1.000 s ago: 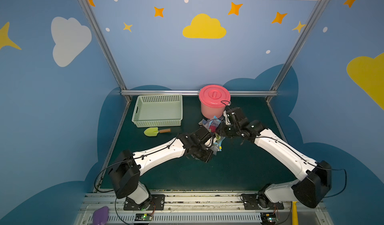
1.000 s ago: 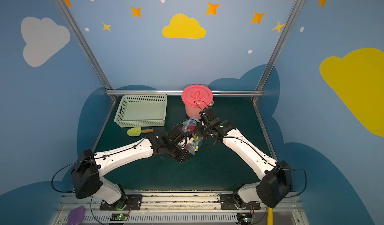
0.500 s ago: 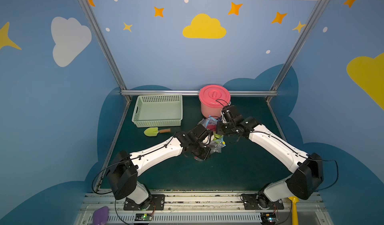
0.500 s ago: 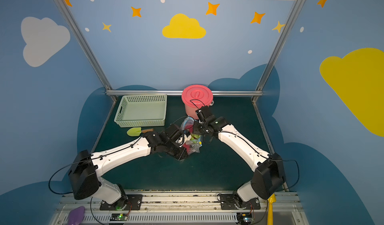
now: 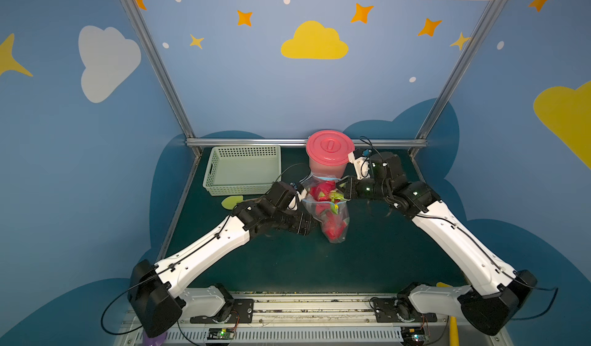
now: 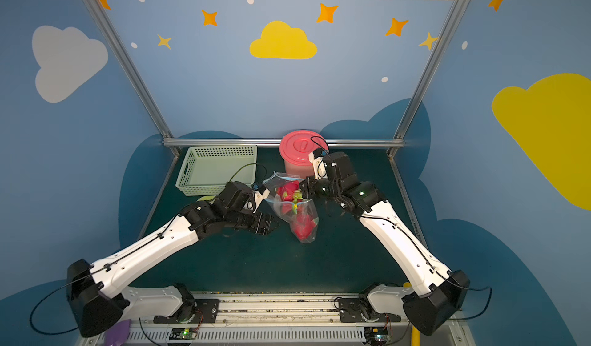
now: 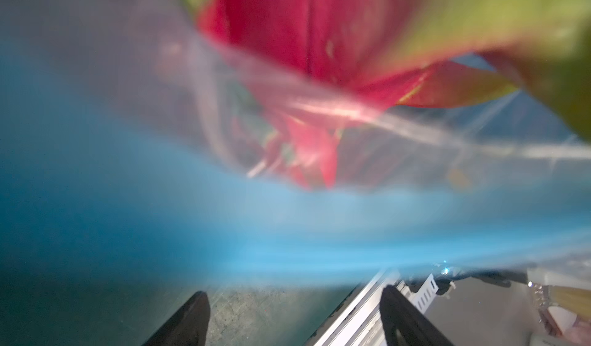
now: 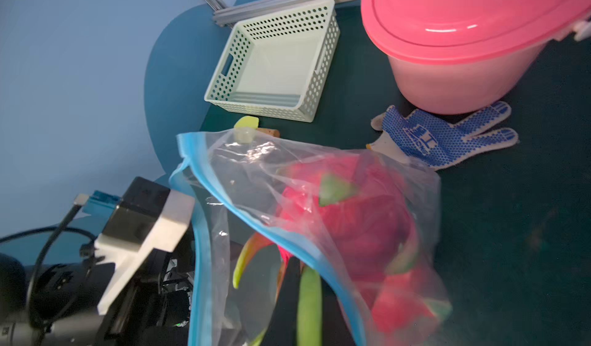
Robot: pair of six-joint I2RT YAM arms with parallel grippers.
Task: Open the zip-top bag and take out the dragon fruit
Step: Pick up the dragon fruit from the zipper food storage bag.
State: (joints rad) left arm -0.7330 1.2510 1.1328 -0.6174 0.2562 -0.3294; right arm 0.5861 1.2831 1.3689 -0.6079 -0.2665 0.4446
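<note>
I'm seeing the left gripper (image 7: 294,291) now gaping wide and empty, having just released the large clear crinkly zip-top bag (image 5: 339,219) mid-table. Right gripper (image 5: 344,187) is clamping fully shut inside the parted blue mouth, seemingly on a green scale of the red dragon fruit (image 8: 358,219): extraction looks ready. Fruit is sitting inside the bag; pale green perforated basket (image 5: 243,151) is lying empty; pink lidded bucket's (image 5: 329,146) contents hidden.

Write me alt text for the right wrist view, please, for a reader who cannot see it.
A clear zip-top bag with a light-blue strip, its mouth open, holds a red dragon fruit with green scales, against a dark green table. Beyond it are a mint basket, a pink lidded bucket and a blue-dotted glove.
</note>
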